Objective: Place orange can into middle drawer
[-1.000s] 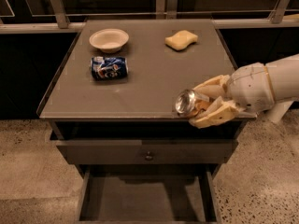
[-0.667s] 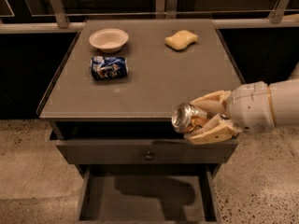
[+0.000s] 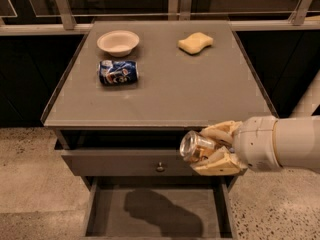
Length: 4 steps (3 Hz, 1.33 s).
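orange can (image 3: pixel 195 146) is in the gripper (image 3: pixel 201 150), off any surface. It's lying roughly sideways with the round silver top facing left toward the camera. It sits just below the front edge of the cabinet top (image 3: pixel 175 91), in front of the closed drawer front (image 3: pixel 120 162) and right of the small knob (image 3: pixel 160 167).

Tan fingers (image 3: pixel 220 163) are clamped on the can body, one above and one below. The white arm (image 3: pixel 285 144) comes in from the right edge.

middle drawer (image 3: pixel 107 211) is pulled open directly underneath. Grey tray floor visible, dark shadow (image 3: pixel 162 215) across its centre. The can hangs over the drawer's right-rear part, not touching it.

On the cabinet top, well apart from the gripper:
- blue-and-white can (image 3: pixel 118 72) on its side, left of centre
- white bowl (image 3: pixel 118 42) just behind it
- yellow sponge (image 3: pixel 195 42) at the back, right of centre

Speckled floor (image 3: pixel 30 184) on both sides of the cabinet, metal railing (image 3: pixel 62 6) along the back.
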Motion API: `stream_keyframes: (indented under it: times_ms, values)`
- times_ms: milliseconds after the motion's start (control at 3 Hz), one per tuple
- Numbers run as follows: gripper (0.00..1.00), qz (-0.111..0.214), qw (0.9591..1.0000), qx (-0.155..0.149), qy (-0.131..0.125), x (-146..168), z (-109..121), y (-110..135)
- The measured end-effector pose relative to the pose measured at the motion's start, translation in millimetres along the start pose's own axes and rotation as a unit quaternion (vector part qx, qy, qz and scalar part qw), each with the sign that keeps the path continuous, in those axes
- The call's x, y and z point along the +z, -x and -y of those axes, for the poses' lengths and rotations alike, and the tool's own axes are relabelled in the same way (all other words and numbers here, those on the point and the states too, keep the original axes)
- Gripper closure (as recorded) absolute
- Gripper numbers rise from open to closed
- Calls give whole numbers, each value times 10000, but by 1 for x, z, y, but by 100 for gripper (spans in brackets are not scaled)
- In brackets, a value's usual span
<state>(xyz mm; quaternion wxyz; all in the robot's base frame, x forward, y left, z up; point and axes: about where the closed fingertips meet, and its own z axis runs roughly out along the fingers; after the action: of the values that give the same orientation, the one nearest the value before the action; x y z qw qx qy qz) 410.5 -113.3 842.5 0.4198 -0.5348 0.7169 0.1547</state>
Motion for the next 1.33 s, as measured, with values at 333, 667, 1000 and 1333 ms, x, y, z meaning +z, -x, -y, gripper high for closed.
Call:
stream_keyframes:
  times_ms: [333, 667, 1000, 1333]
  values:
    - [100, 210, 9997, 46, -114, 7, -6, -15]
    - [100, 386, 9980, 368, -340, 29, -15, -60]
    - [100, 434, 9956, 704, -432, 47, -26, -96]
    - [100, 493, 9936, 952, -349, 69, -34, -121]
